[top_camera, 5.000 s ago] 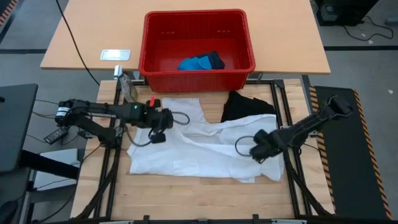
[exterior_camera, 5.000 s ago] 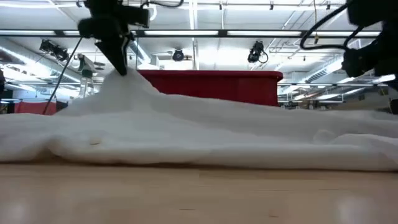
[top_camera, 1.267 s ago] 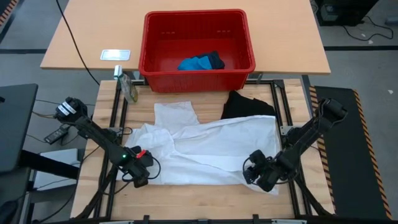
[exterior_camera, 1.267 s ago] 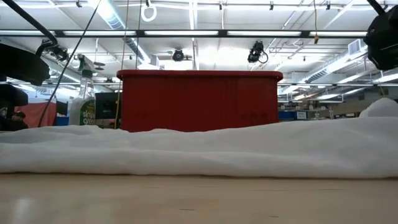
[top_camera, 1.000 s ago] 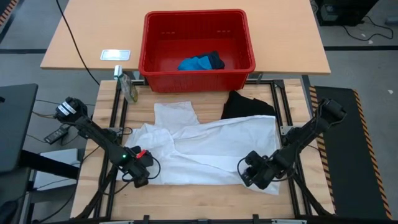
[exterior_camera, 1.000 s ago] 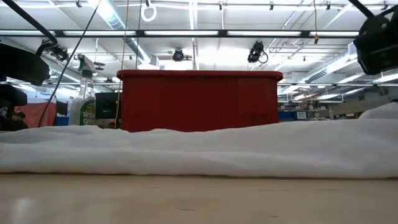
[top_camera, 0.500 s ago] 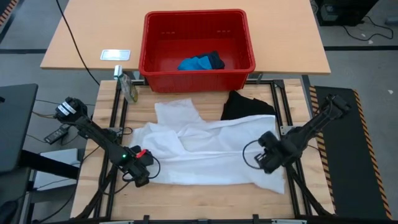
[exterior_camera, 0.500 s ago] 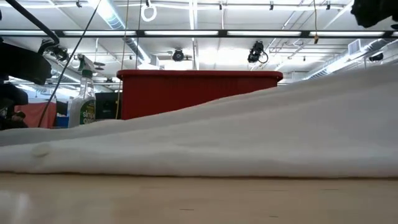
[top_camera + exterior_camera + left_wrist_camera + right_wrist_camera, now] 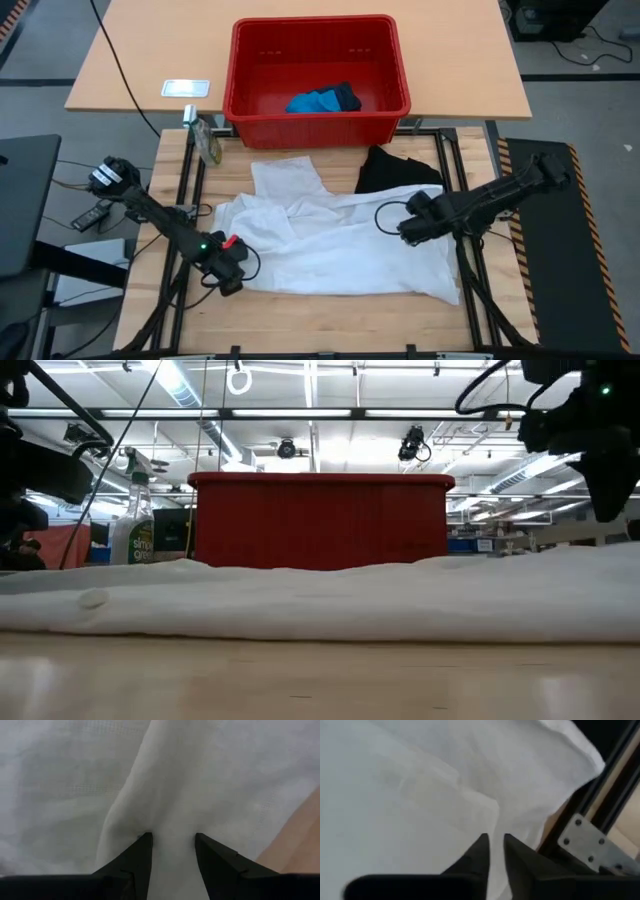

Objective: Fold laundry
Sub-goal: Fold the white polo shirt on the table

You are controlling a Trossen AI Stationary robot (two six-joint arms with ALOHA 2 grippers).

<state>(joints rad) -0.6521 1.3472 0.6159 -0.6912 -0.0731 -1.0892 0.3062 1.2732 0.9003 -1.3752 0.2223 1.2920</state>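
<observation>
The white garment (image 9: 340, 245) lies spread on the wooden table, a low white band in the low view (image 9: 320, 600). My left gripper (image 9: 228, 275) is down on its near-left corner, part open over a ridge of cloth (image 9: 172, 840). My right gripper (image 9: 408, 230) hovers over the garment's right part with its fingers almost together (image 9: 494, 840). In the low view it stands clear above the cloth (image 9: 610, 500). The black shirt (image 9: 398, 168) lies at the garment's far-right corner. The blue piece (image 9: 315, 100) sits in the red basket (image 9: 318, 25). My left gripper holds its two fingers apart over a raised ridge of the white garment (image 9: 172, 820), near the garment's near-left corner. The fingers come from above. One layer or several, I cannot tell. The cloth around the ridge lies on the table.
The red basket (image 9: 320, 520) stands past the table's far edge on a second table, next to a flat white object (image 9: 186, 88). A spray bottle (image 9: 205, 140) stands at the far-left corner. Bare wood (image 9: 330, 320) runs along the near edge. Black frame rails border both sides.
My right gripper rose from the garment's near-right edge and moved toward the far edge and slightly left. The garment's right part was lifted with it half a second ago and now lies low again.
</observation>
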